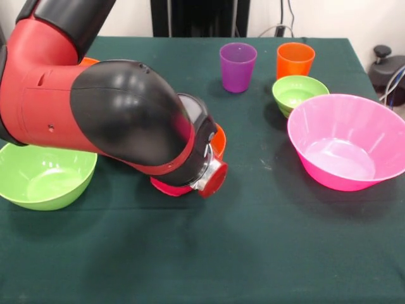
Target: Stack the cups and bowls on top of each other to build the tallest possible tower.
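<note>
1. Reaching in from the upper left, the red and black arm point(114, 107) lies low across the left half of the table point(209, 253), its bulky black elbow casing nearest the camera.
2. Its wrist end points down and to the right, finishing in a red round cap with a silver ring at about the table's middle.
3. The claw is hidden behind the arm's own body, so I cannot tell whether it is open or closed, or whether it holds anything.
4. The tower point(190, 180) sits right under that wrist end: a sliver of the small red-magenta bowl point(168, 187) shows at the base and an edge of the small orange bowl point(219, 140) shows above it to the right; most of both is covered by the arm.
5. The large lime green bowl point(44, 177) stands at the left edge, upright, partly overlapped by the arm.
6. The huge pink bowl point(348, 142) stands upright at the right side, with the small green bowl point(299, 92) just behind it, near its rim.
7. The purple cup point(238, 66) and the orange cup point(295, 60) stand upright at the far side, near each other but apart.
8. A small patch of orange point(88, 61) peeks out behind the arm at upper left; what it is cannot be told.
9. No brand, label or writing can be read on the arm or the dishes.
</note>
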`<state>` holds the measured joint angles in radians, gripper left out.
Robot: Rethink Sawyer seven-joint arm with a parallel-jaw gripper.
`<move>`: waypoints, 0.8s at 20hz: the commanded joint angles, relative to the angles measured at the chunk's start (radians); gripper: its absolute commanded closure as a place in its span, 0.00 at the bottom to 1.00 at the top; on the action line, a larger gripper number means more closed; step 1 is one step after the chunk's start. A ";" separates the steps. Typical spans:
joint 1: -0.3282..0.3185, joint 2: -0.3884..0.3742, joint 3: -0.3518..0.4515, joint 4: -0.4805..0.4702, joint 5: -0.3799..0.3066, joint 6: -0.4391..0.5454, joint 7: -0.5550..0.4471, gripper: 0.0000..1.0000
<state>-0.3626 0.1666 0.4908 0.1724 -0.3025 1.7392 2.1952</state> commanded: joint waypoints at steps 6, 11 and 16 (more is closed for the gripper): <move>-0.058 0.009 0.279 0.026 -0.282 -0.050 -0.196 1.00; -0.077 0.003 0.353 0.033 -0.346 -0.032 -0.207 1.00; -0.100 -0.016 0.424 0.059 -0.345 0.036 -0.198 1.00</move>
<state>-0.4364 0.1464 0.7691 0.1714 -0.5167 1.7530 2.1952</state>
